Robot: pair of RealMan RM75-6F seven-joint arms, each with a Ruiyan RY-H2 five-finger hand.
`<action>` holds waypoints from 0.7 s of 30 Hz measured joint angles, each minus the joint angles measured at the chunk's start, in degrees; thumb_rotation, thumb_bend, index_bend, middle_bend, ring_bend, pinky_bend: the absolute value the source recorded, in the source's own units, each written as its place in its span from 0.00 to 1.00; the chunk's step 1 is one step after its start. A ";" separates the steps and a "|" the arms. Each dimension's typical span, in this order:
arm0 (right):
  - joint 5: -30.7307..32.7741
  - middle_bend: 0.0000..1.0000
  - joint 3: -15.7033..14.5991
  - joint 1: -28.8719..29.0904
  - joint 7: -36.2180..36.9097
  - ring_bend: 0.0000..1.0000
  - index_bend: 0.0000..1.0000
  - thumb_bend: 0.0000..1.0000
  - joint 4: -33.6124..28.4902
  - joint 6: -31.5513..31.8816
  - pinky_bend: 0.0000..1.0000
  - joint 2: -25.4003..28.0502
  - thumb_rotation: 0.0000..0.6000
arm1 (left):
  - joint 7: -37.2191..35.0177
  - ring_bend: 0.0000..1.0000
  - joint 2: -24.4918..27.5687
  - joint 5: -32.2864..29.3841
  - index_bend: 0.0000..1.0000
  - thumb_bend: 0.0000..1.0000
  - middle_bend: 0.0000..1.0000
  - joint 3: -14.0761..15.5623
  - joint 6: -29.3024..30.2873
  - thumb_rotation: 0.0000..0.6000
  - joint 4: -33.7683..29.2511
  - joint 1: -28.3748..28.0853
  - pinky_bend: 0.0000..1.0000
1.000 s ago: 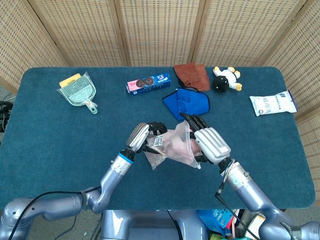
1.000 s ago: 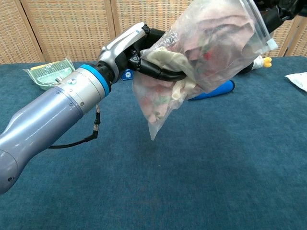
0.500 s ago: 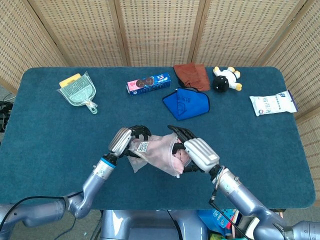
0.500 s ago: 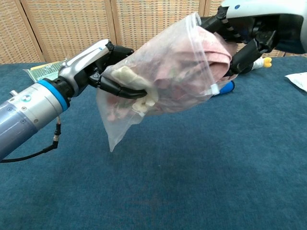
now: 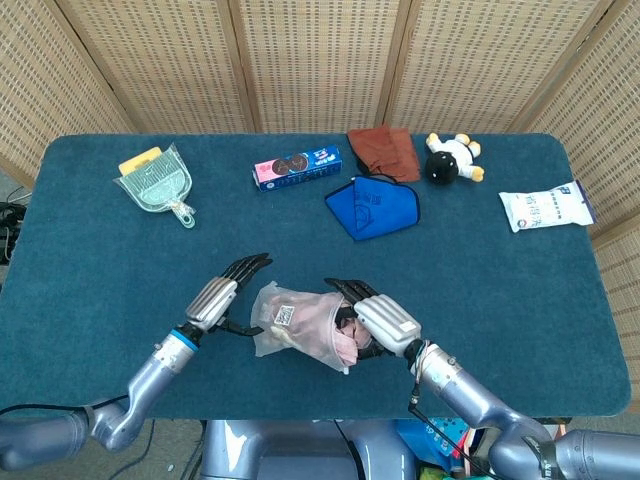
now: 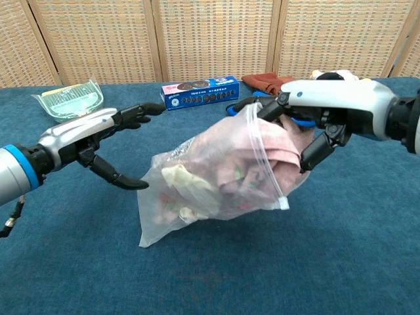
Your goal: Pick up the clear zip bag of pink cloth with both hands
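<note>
The dark blue carpeted table (image 5: 110,270) fills most of the head view, with woven wicker screen panels (image 5: 320,60) standing behind its far edge.

The clear zip bag of pink cloth (image 5: 305,322) hangs above the table near its 6 o'clock edge. In the chest view the clear zip bag of pink cloth (image 6: 223,174) is off the surface, its lower corner drooping toward 7 o'clock.

The right hand (image 5: 375,322) sits at the bag's 3 o'clock side and holds it: in the chest view the right hand (image 6: 315,125) has its fingers curled over the upper zip end and its thumb pressed in from below.

The left hand (image 5: 222,293) lies at the bag's 9 o'clock side. In the chest view the left hand (image 6: 98,141) is spread wide, fingers straight, thumb reaching toward the bag's left edge with its tip touching it, but the hand holds nothing.

Toward 12 o'clock from the bag lies a blue folded fabric pouch (image 5: 375,207), and beyond it a rust-brown folded cloth (image 5: 385,151). At 10 o'clock on the table is a pale green plastic dustpan (image 5: 155,183) on a yellow sponge (image 5: 137,159). At 2 o'clock, near the right edge, rests a white plastic packet with blue print (image 5: 545,208). At 12 o'clock lies a blue and pink rectangular biscuit box (image 5: 296,167). At 1 o'clock sits a small black and white plush toy (image 5: 451,158).
</note>
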 measured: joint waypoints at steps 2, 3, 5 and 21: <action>-0.85 0.00 -0.65 -0.04 1.00 0.00 0.71 0.80 1.68 -0.62 0.00 -0.39 1.00 | 1.76 0.00 1.51 -0.17 0.00 0.18 0.00 0.66 -1.04 1.00 -0.59 0.14 0.00; -1.68 0.01 -1.14 -0.12 1.99 0.00 0.71 0.80 2.91 -1.02 0.00 -0.65 1.00 | 3.21 0.00 2.13 -0.16 0.00 0.18 0.00 0.89 -1.14 1.00 -0.58 0.25 0.00; -2.57 0.01 -1.58 -0.22 3.03 0.00 0.71 0.80 3.85 -1.33 0.00 -0.81 1.00 | 5.63 0.00 2.98 0.00 0.00 0.18 0.00 1.04 -0.87 1.00 -0.17 0.38 0.00; -10.77 0.01 -4.02 -1.00 9.04 0.00 0.71 0.79 6.15 -0.54 0.00 0.35 1.00 | 16.78 0.00 3.27 1.90 0.09 0.18 0.00 -0.40 -10.65 1.00 8.82 -7.47 0.00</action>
